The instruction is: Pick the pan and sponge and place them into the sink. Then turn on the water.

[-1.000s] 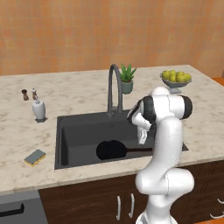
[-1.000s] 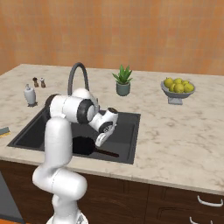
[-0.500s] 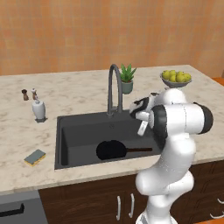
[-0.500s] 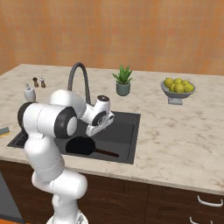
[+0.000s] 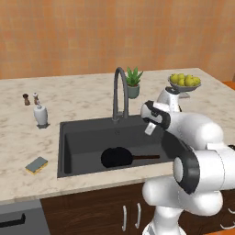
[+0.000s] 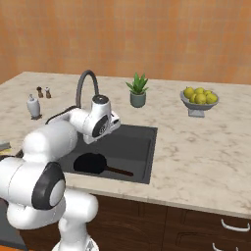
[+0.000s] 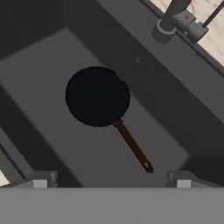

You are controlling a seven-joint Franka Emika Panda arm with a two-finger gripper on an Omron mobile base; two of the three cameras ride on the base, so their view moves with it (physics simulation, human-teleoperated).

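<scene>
Frying pan lies flat on the sink floor, rim against the back wall (handle toward 3 o'clock). Gripper, fingers apart, hovers above; sponge sits on counter, 9 o'clock.

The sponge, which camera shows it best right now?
The left base view: the sponge lies in plain sight on the marble counter, left of the sink, grey-blue top over yellow. In the right base view only a sliver sits at the left edge, behind the arm. The hand view looks down at the pan instead.
</scene>
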